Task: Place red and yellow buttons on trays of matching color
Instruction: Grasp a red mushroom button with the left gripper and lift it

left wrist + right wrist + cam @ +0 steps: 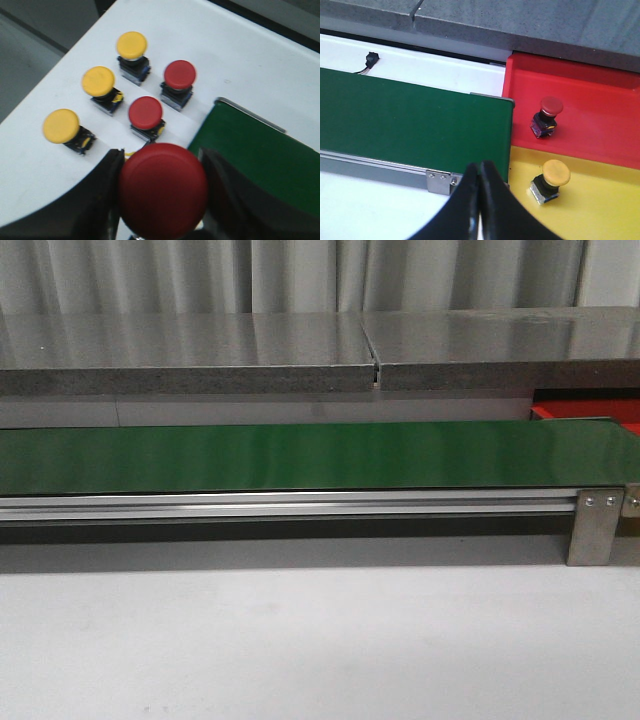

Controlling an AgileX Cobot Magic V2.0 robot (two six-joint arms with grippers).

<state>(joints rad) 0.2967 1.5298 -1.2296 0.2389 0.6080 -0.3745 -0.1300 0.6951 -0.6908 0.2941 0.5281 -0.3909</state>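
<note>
The left gripper (pixel 162 200) pinches a red button (pixel 163 196) by its base, cap filling the lower centre of the left wrist view. The move probably calls for setting it upright on the green belt (pixel 260 150) at lower right, clear of the edge. The right gripper (pixel 480 210) is pressed together, empty, near the red tray (pixel 600 95).

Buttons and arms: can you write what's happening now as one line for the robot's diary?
left gripper: shut on red button | right gripper: shut, empty | table: 3 yellow, 2 red | red tray: 1 red | yellow tray: 1 yellow
</note>
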